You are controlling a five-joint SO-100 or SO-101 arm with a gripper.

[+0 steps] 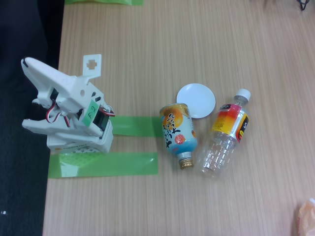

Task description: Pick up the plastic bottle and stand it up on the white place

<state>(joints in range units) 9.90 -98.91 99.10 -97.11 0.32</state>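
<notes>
The plastic bottle [228, 132] lies on its side right of the table's centre. It is clear and ribbed, with a yellow, red and black label, and its white cap [242, 95] points up and to the right. The white place [196, 100], a small flat round disc, lies just left of the bottle's cap end. My white arm [69, 103] is folded over its base at the table's left edge, well away from both. Its gripper is shut on nothing.
A shorter orange-and-light-blue bottle [178, 132] with a gold neck lies between the arm and the plastic bottle, its base close to the disc. Two green tape strips [103, 164] run beside the arm's base. A pale orange object [306, 216] sits at the bottom right corner.
</notes>
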